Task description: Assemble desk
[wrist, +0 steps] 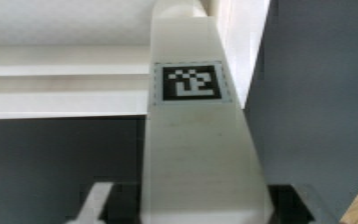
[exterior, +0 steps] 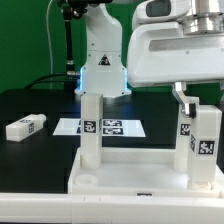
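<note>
The white desk tabletop lies at the front of the black table. Three white legs stand upright on it: one near its left corner and two at its right, each with a tag. My gripper reaches down over the top of one of the right legs. In the wrist view that leg runs between my fingers, and a dark strip shows on each side of it. The jaws are closed on the leg. The tabletop's rim lies beyond the leg.
A loose white leg lies on the table at the exterior view's left. The marker board lies flat behind the tabletop. The robot's base stands at the back, in front of a green wall.
</note>
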You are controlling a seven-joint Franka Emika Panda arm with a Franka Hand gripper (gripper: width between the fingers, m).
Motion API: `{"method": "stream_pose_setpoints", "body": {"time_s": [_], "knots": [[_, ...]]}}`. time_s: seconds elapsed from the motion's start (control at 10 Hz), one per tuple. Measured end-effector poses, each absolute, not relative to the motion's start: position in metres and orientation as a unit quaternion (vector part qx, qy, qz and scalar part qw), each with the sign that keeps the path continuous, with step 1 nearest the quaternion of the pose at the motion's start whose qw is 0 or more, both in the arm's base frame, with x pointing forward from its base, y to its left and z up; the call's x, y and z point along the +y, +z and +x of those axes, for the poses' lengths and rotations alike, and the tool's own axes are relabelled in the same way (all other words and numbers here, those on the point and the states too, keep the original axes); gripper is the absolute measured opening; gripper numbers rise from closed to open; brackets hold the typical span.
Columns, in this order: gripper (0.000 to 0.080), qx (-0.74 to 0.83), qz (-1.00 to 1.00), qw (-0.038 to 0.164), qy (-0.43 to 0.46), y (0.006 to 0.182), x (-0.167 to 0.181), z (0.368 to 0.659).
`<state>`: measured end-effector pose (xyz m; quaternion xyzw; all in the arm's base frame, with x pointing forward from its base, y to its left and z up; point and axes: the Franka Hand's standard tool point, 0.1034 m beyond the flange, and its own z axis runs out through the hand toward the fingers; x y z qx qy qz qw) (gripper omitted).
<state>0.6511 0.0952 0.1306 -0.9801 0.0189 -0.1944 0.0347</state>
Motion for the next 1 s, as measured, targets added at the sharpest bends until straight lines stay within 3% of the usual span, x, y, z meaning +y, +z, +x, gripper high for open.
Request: {"method": "stream_pose_setpoints", "body": {"time_s": [0.1, 0.2, 0.3, 0.5, 0.8, 1.0], "knots": [[0.0359, 0.019, -0.98, 0.035, -0.194, 0.131, 0.095, 0.651], [0.0557, 0.019, -0.98, 0.035, -0.194, 0.131, 0.095, 0.651], [0.062, 0.019, -0.98, 0.035, -0.194, 0.131, 0.095, 0.651], [0.0644, 0.02, -0.98, 0.035, -0.195, 0.134, 0.094, 0.652], [0.0649, 0.021, -0.981, 0.039, -0.186, 0.154, 0.088, 0.655], [0.0649, 0.021, -0.984, 0.039, -0.174, 0.148, 0.089, 0.652]]}}
